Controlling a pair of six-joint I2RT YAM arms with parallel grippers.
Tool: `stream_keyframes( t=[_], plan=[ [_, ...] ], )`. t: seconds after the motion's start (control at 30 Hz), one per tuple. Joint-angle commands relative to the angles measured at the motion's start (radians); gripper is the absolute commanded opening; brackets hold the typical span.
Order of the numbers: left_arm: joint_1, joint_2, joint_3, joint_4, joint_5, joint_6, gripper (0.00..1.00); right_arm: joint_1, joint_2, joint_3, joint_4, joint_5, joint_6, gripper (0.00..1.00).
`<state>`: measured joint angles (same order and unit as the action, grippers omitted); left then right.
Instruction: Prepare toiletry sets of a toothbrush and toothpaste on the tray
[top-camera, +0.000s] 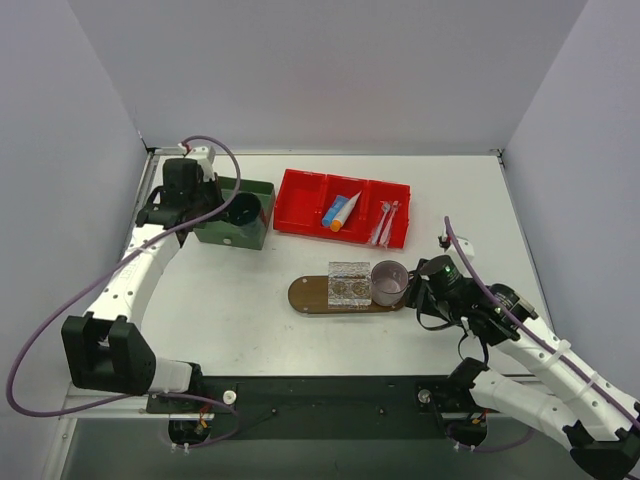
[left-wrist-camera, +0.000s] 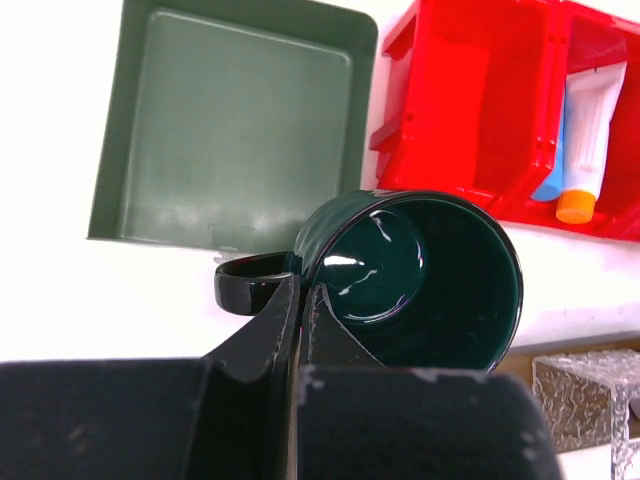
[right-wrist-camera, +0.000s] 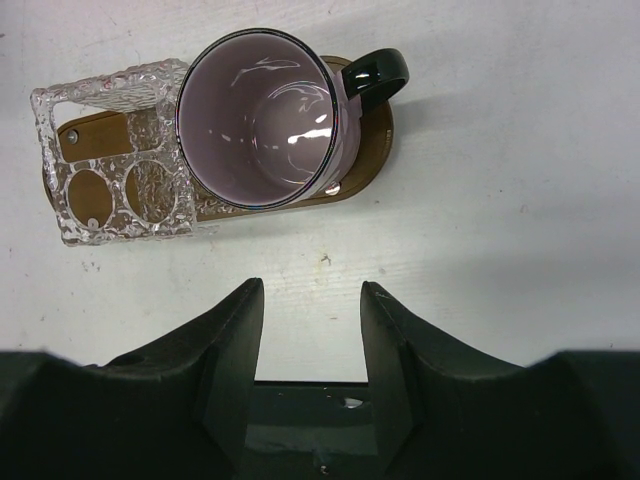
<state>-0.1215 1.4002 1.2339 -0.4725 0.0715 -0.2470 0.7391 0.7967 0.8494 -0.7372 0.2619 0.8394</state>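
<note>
Mugs, two.
- Dark green glazed mug (left-wrist-camera: 420, 280), with a loop handle. It is tipped, mouth toward the left wrist camera. The left gripper (left-wrist-camera: 302, 318) is pinched nearly closed on its wall beside the handle. From overhead it sits at the near right side of the green square box (left-wrist-camera: 235, 130). Whether it is touching the box cannot be told.
- Translucent pink mug (right-wrist-camera: 265, 120), with a dark handle. It stands upright and unfilled on the right end of the tray.

Tray, one. Oval dark brown wooden tray (top-camera: 305, 295), lying in the middle of the white table (top-camera: 250, 330).

Holder, one. Clear textured glass holder (right-wrist-camera: 120, 160) with two round holes. It rests on the tray, touching the pink mug's left side.

Bin, one. Red plastic three-compartment bin (top-camera: 300, 200), behind the tray and just right of the green box. Its left compartment holds nothing.

Toothpaste. One white toothpaste tube (left-wrist-camera: 590, 110) with an orange cap, in the bin's middle compartment. A blue item lies against it; whether that is a second tube cannot be told.

Toothbrushes. Apparently two thin pale toothbrushes (top-camera: 385, 222), in the right compartment.

Grippers.
- The right gripper (right-wrist-camera: 310, 335) has its fingers partly open and holds nothing. It is raised well above the table just right of the pink mug, apart from it.

No toothbrush or toothpaste is on the tray yet.
</note>
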Motion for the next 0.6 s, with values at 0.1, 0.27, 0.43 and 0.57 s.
stream_keyframes(
  t=[0.1,0.27,0.43,0.57],
  plan=[
    [-0.119,-0.128,-0.045,-0.009,-0.045,-0.038,0.0,-0.001,-0.01,0.013,-0.001,0.036,-0.011,0.39],
    [-0.191,-0.182,-0.092,-0.043,-0.093,-0.067,0.0,-0.001,-0.02,0.01,0.001,0.04,-0.013,0.39],
    [-0.26,-0.237,-0.169,-0.041,-0.119,-0.13,0.0,-0.003,-0.037,-0.003,0.001,0.05,-0.01,0.39],
    [-0.337,-0.254,-0.192,-0.063,-0.177,-0.17,0.0,-0.001,-0.045,-0.01,0.005,0.054,-0.01,0.39]
  ],
)
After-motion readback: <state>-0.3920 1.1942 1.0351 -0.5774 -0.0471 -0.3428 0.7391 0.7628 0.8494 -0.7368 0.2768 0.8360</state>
